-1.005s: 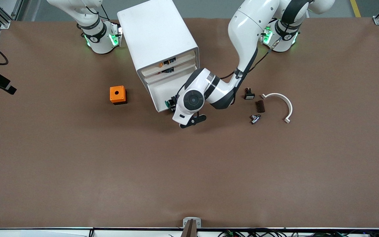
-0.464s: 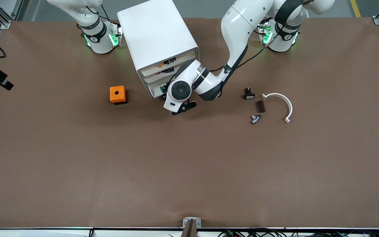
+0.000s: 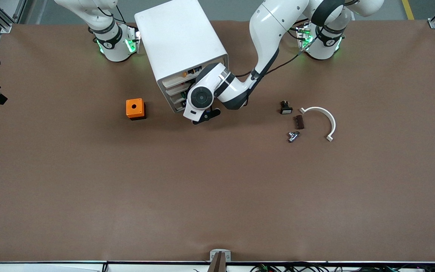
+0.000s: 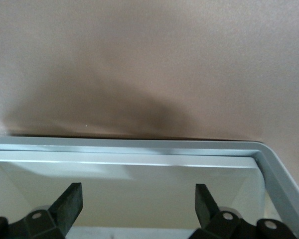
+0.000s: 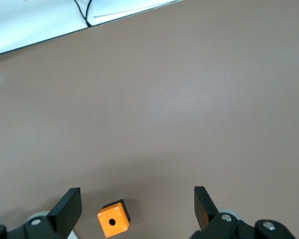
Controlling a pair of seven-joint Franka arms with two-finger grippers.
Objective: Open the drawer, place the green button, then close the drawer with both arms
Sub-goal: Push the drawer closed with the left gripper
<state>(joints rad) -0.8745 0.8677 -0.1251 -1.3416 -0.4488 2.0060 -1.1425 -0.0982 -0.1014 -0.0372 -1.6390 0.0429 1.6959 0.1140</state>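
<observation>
Closing is the step in hand: left gripper [image 4: 138, 204], jaws apart and empty, presses at the drawer [image 4: 139, 162] front, button unseen, presumably inside. Right gripper [image 5: 138, 206] waits open high over the table's left edge in the front view. Next: push flush.

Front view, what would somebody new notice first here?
The white cabinet between the arms' bases, with the left gripper open at the drawer front. Next, the orange cube toward the right arm's end, with the open right gripper far to its left.
</observation>
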